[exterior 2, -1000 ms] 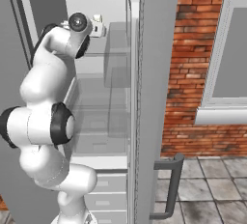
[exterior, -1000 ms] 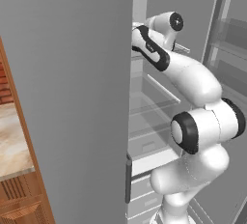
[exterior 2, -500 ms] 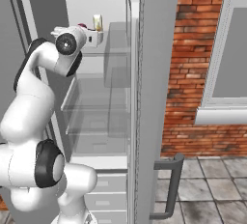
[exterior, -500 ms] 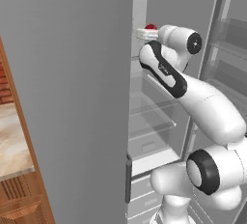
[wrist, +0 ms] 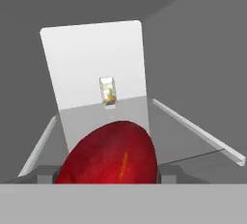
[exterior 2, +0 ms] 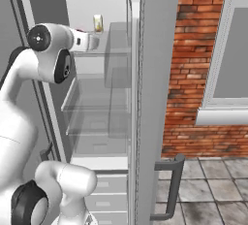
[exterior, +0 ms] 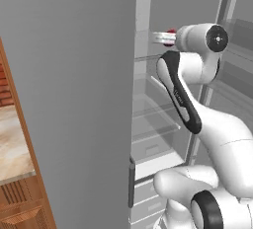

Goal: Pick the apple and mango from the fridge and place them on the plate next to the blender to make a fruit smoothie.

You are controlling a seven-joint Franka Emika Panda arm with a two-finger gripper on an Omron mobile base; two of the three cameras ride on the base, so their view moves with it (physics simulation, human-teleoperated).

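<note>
The apple (wrist: 110,153), glossy red, sits between my gripper's (wrist: 108,174) two finger tips, and the gripper is shut on it. In the left base view a sliver of the apple (exterior: 171,31) shows at the gripper (exterior: 164,37), level with the upper shelf of the open fridge (exterior: 74,104). In the right base view the gripper (exterior 2: 88,41) reaches over that shelf inside the fridge (exterior 2: 155,73). The mango, plate and blender are out of view.
A small glass jar (exterior 2: 98,24) stands at the back of the upper shelf, also straight ahead of the hand as the jar (wrist: 108,92). Clear shelves (exterior 2: 92,107) and white drawers (exterior 2: 109,190) lie below. A wooden cabinet (exterior: 20,193) stands left; a brick wall (exterior 2: 193,73) is right.
The arm has swung around, its elbow dropping low. The hand has drawn back towards the front of the upper shelf, with the red apple now showing at it.
</note>
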